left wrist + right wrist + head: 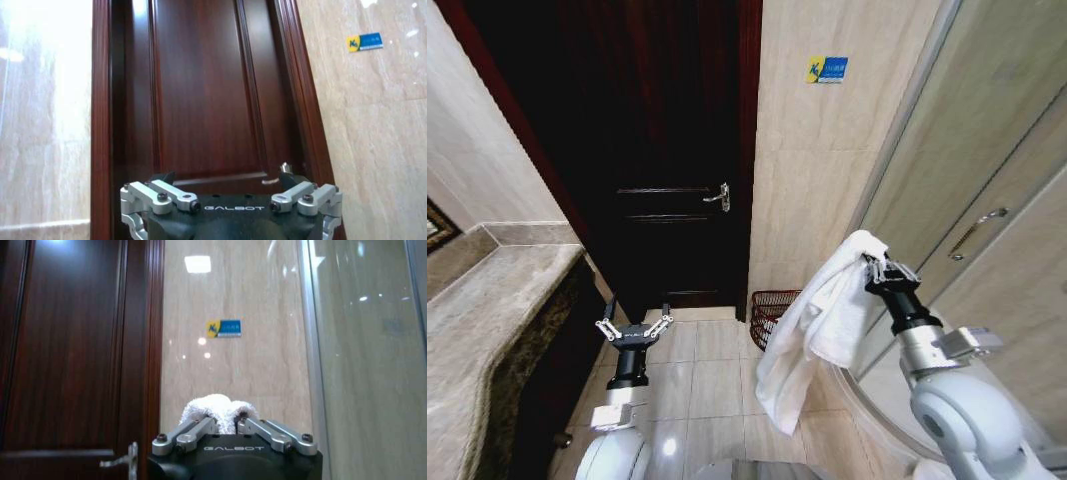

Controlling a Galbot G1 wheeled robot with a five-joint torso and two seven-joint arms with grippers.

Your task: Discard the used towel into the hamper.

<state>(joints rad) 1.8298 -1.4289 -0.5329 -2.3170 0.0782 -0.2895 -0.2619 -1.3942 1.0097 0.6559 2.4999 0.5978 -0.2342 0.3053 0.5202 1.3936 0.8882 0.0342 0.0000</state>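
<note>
"GALBOT" is printed on both wrist housings. One blue-and-yellow sticker [827,69] sits on the beige tiled wall above the right gripper [879,266]; its text is too small to read. The right gripper's fingers are pressed together on a fold of one white terry towel [819,330], which hangs limp below it. One hamper [774,312], dark red openwork with a wavy rim, stands on the floor below and beyond that gripper, partly behind the towel. The left gripper [634,328] is spread, holding nothing, facing one dark wood panelled door [642,140] with a metal handle [718,196].
</note>
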